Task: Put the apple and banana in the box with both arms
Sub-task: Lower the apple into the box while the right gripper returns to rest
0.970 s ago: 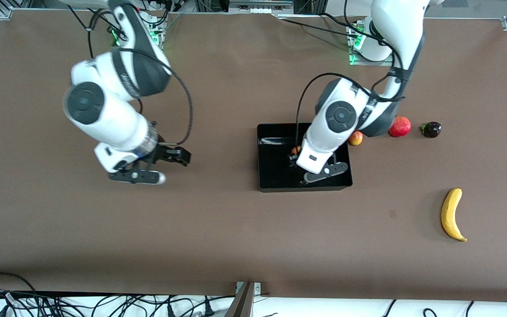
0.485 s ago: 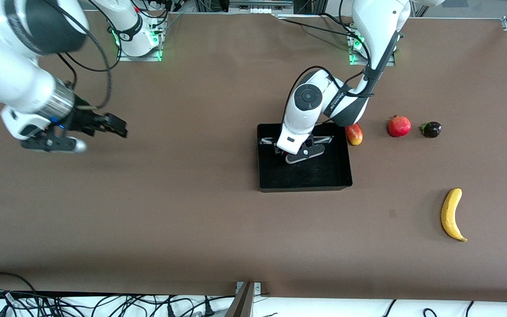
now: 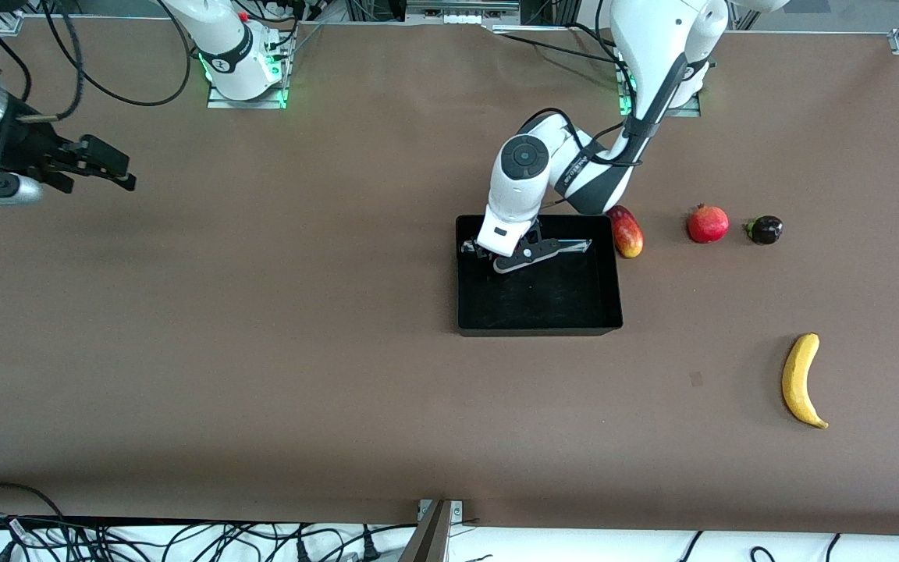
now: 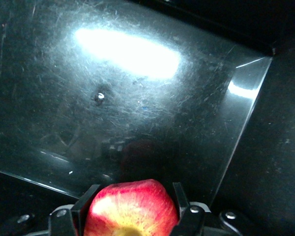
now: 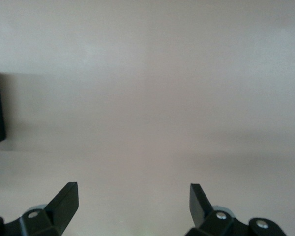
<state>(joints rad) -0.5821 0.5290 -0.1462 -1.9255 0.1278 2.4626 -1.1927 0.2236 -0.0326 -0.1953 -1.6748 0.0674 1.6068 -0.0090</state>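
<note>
The left gripper (image 3: 496,257) hangs low inside the box (image 3: 609,312), near the wall toward the bench's base edge, its fingers pinching the apple (image 4: 131,209) — not yet let go, so I judge the first placement only nearly done. The banana (image 3: 801,381) lies untouched toward the left arm's end of the bench, near the camera-side edge. The right gripper (image 3: 98,165) waits spread and empty over the right arm's end. Only the left wrist view shows the apple — from the front the arm hides it.
</note>
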